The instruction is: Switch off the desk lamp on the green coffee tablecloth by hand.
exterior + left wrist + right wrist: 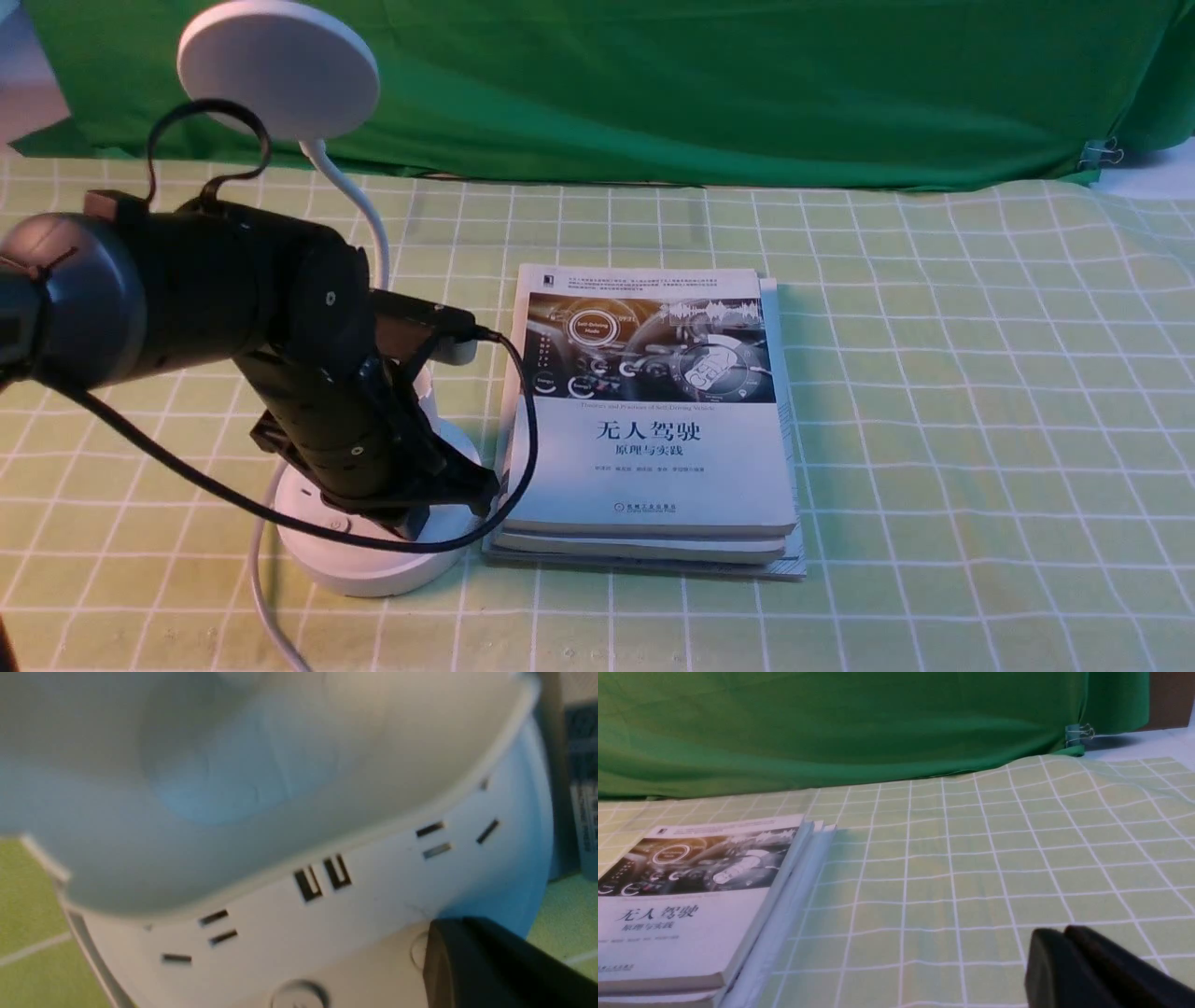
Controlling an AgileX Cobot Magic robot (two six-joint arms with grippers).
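Observation:
The white desk lamp stands at the left on the green coffee tablecloth (934,373), with its disc head (278,65) up high and its round base (373,565) low. My left gripper (478,493), the hand, is shut and points down onto the base. In the left wrist view the shut fingertips (448,938) rest at a round button (417,952) on the base (364,905), below the cup-shaped holder (261,765); a second button (299,996) lies apart from them. My right gripper (1057,945) is shut and empty, raised over the tablecloth (971,858).
A stack of books (653,420) lies right beside the lamp base, also showing in the right wrist view (691,905). The lamp's white cord (266,607) runs toward the front edge. A dark green backdrop cloth (700,84) hangs at the back, held by a clip (1102,152).

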